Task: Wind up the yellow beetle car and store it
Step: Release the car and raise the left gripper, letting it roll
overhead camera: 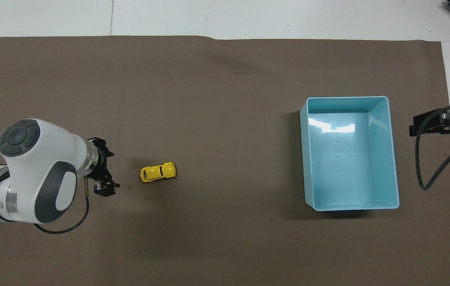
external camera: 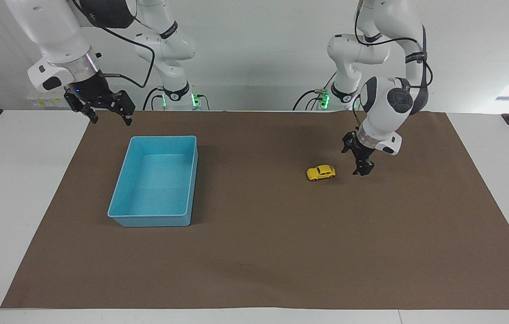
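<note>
The left gripper [external camera: 356,158] is standing open, the yellow beetle car [external camera: 321,172] sitting free (uncaught); rolling unsteered, it risks missing the blue bin [external camera: 122,207].

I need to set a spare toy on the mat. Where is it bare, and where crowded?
Bare mat runs between the yellow beetle car and the blue bin, and along the whole edge farthest from the robots. It is crowded only by the car, where the left pincer hangs open. The right pincer waits open near the bin's corner.
</note>
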{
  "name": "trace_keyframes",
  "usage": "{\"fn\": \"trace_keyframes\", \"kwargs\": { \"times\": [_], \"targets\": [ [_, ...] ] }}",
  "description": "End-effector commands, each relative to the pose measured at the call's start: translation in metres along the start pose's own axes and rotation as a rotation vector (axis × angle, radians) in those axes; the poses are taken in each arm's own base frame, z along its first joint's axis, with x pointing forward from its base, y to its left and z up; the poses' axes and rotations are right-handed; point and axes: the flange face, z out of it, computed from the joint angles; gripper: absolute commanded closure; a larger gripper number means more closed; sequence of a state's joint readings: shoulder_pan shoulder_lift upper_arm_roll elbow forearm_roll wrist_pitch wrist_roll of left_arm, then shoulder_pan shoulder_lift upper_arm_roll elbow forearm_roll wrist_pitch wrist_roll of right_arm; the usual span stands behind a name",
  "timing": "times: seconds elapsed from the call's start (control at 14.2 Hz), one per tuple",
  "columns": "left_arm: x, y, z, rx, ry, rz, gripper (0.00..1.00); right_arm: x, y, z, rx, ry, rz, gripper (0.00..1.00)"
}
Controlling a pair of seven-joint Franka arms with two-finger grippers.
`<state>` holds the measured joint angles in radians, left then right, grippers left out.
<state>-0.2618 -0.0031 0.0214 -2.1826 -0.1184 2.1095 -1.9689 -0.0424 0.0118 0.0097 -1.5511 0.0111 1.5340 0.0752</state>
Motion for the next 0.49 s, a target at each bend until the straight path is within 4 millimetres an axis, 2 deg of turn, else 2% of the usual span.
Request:
{"fn": "trace_keyframes", "kwargs": {
  "times": [0.0,0.42],
  "targets": [
    [-0.004,0.008,-0.039,-0.030,-0.003,-0.009,0.00,0.000,-0.001,-0.001,0.003,-0.002,-0.004,0.00],
    [0.001,0.029,-0.108,-0.135,-0.056,-0.020,0.00,-0.005,0.002,-0.001,-0.010,-0.027,-0.009,0.00]
  ]
}}
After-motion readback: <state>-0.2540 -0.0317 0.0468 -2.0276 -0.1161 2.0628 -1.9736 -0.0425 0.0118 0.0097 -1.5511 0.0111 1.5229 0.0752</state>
